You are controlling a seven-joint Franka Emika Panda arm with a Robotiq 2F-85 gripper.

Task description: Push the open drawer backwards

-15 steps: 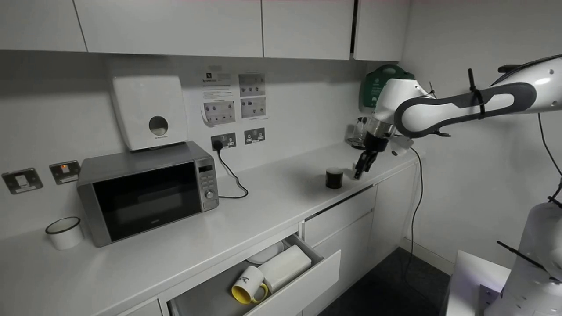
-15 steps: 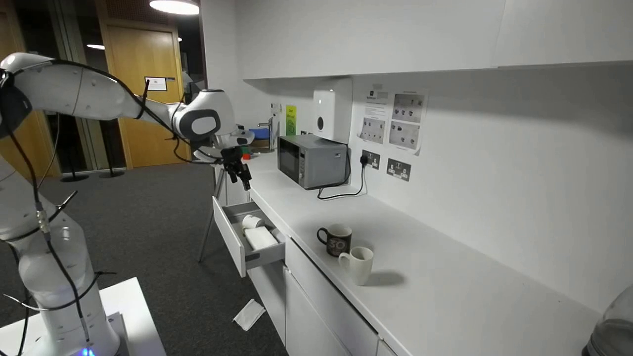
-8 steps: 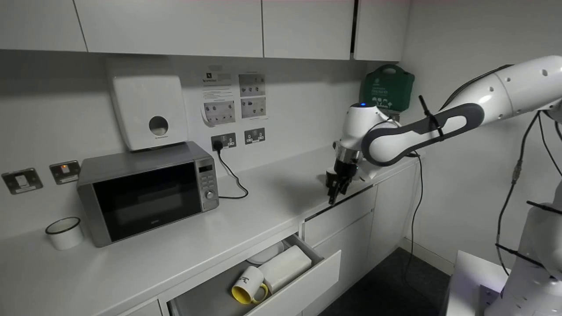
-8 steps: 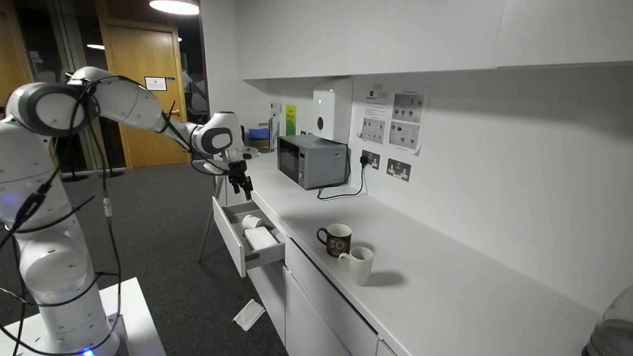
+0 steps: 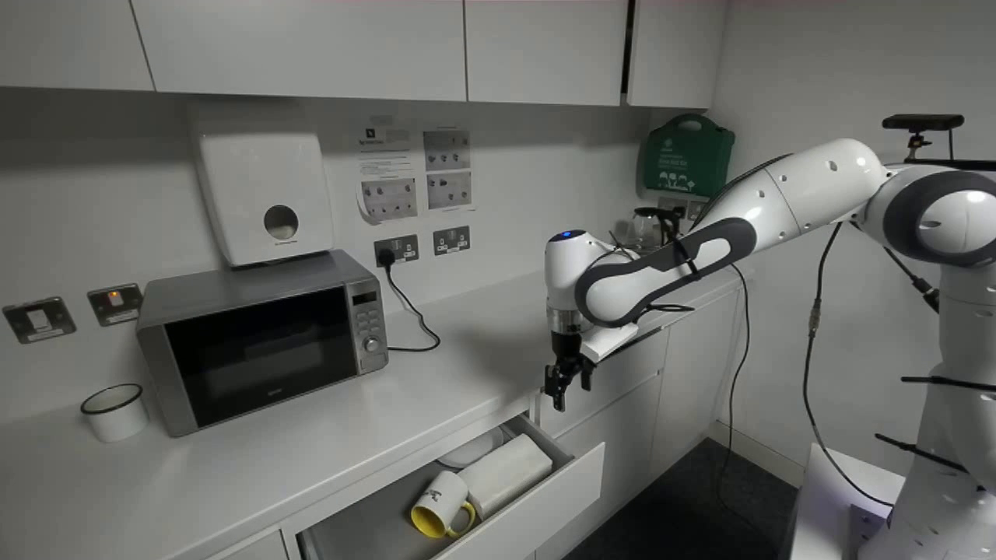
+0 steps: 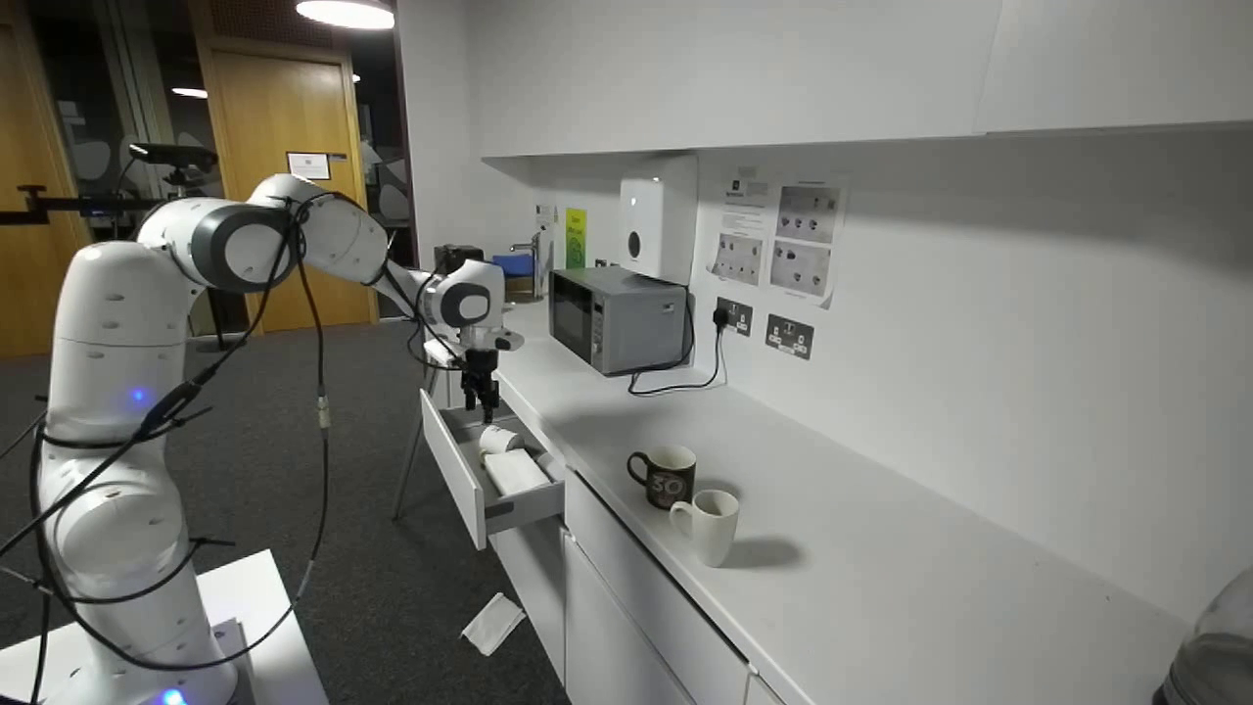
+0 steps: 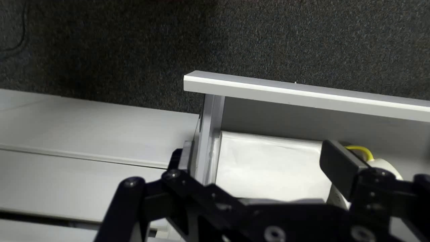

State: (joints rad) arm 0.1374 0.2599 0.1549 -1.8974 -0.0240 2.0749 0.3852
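i hold the gripper (image 5: 572, 393) spread wide, a little right of centre in an exterior view; the white drawer (image 5: 548, 513) stands open at bottom centre there, a yellow-lined mug (image 5: 443, 495) on its side within.

Microwave (image 5: 264, 342) on counter (image 5: 467, 373), white cup (image 5: 117, 418) just beside; dark mug (image 6: 672, 478) near pale mug (image 6: 715, 531).

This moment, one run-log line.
drawer: open | hand: open, empty, above drawer | inside includes: mug, white bundle | push: pending
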